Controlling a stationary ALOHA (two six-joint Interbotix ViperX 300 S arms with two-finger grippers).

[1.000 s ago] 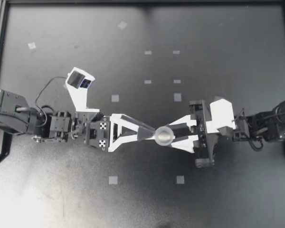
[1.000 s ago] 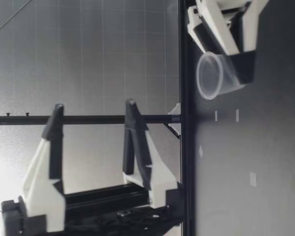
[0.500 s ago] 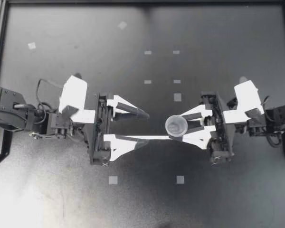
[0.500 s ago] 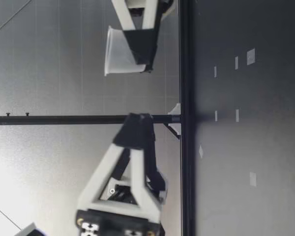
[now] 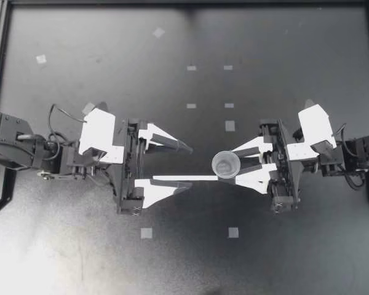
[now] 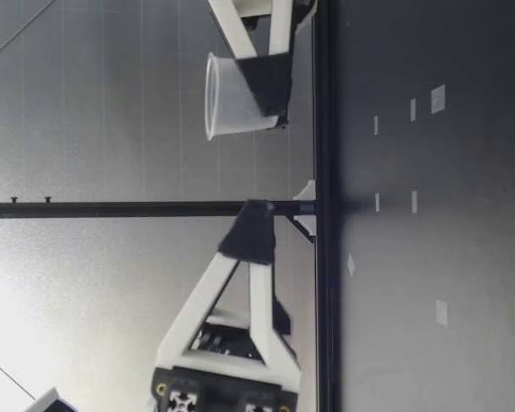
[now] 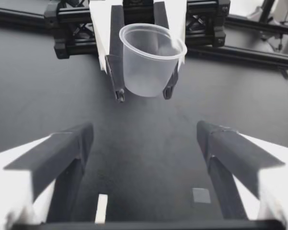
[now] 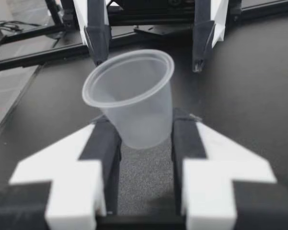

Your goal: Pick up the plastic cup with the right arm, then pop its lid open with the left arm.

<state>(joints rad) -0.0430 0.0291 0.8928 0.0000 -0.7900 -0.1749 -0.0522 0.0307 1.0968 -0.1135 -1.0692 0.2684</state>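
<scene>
Gripping the clear cup [image 5: 226, 164], my right gripper [image 5: 229, 165] hides its lower sides.

Small translucent plastic cup [image 5: 226, 165]: tapered, rim wider than base, thin rolled lip, nothing visible inside. Pose: close to upright, mouth up; top view looks straight down into open mouth. Clamped by lower wall between dark pads of right gripper [image 5: 229, 165], one finger on each side, rim standing clear above fingers. Low view: cup [image 6: 236, 96] held in air, well clear of bench surface. Right wrist view: cup [image 8: 132, 103] between fingers near tips. Left wrist view: cup [image 7: 151, 60] ahead of left gripper [image 5: 186, 166], apart from it.
</scene>
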